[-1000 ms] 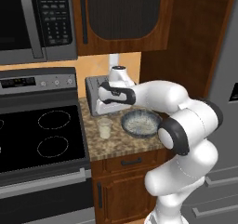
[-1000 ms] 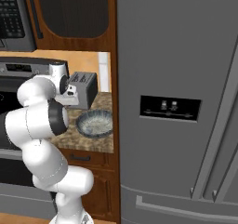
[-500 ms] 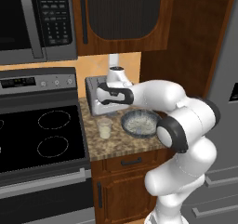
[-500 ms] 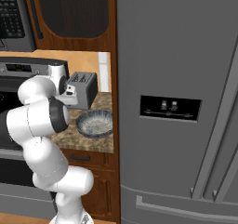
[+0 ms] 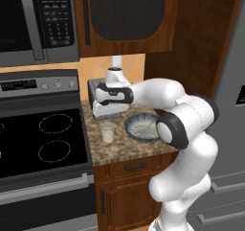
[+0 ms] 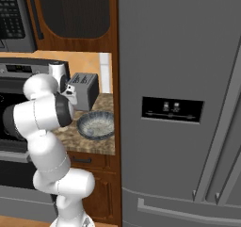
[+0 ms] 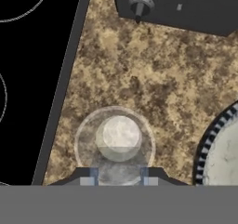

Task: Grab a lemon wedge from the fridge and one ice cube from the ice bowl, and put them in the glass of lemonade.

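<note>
Gripper (image 7: 119,179) little moved since earlier, arm bent forward over the table (image 5: 119,151), above the glass (image 5: 108,132), jaws part open, holding a clear ice cube.

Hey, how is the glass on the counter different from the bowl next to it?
The glass is clear and shows pale yellowish liquid; the bowl is opaque grey-blue with a speckled, paler inside. The glass is narrow and upright, the bowl wide and shallow. The glass stands nearer the stove, the bowl nearer the fridge. Both are round, open-topped, and sit on the granite counter.
</note>
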Available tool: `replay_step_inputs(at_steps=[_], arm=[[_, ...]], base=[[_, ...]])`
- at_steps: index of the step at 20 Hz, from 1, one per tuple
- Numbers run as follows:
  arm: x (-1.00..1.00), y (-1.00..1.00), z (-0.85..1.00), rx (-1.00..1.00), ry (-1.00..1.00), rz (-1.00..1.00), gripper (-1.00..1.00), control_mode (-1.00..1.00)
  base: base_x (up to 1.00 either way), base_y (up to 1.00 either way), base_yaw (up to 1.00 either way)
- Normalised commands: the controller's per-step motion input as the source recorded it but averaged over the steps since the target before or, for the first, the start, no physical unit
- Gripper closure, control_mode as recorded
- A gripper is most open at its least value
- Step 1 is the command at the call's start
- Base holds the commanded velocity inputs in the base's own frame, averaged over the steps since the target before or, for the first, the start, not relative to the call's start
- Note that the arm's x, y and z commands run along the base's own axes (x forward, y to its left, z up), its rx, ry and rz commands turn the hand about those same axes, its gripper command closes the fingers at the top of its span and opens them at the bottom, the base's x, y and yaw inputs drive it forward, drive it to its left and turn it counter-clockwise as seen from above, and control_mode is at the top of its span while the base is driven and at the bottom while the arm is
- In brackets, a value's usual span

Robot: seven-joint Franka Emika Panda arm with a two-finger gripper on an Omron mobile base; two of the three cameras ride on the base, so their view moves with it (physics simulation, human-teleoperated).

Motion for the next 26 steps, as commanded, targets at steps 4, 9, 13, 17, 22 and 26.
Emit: replay_step_inputs(at_steps=[4, 9, 13, 17, 22, 26], arm=[[0.01, 0.0, -0.32, -0.01, -0.12, -0.03, 1.0, -1.0], [-0.02, 0.0, -0.01, -0.01, -0.14, -0.03, 1.0, -1.0], [-0.03, 0.0, -0.14, 0.0, -0.01, 0.0, 1.0, -1.0], [0.0, 0.0, -0.16, 0.0, 0.0, 0.0, 1.0, -1.0], [0.0, 0.11, 0.0, 0.0, 0.0, 0.0, 1.0, -1.0], [0.0, 0.11, 0.0, 0.0, 0.0, 0.0, 1.0, -1.0]], base=[[0.0, 0.0, 0.0], [0.0, 0.0, 0.0], [0.0, 0.0, 0.0], [0.0, 0.0, 0.0], [0.0, 0.0, 0.0], [0.0, 0.0, 0.0]])
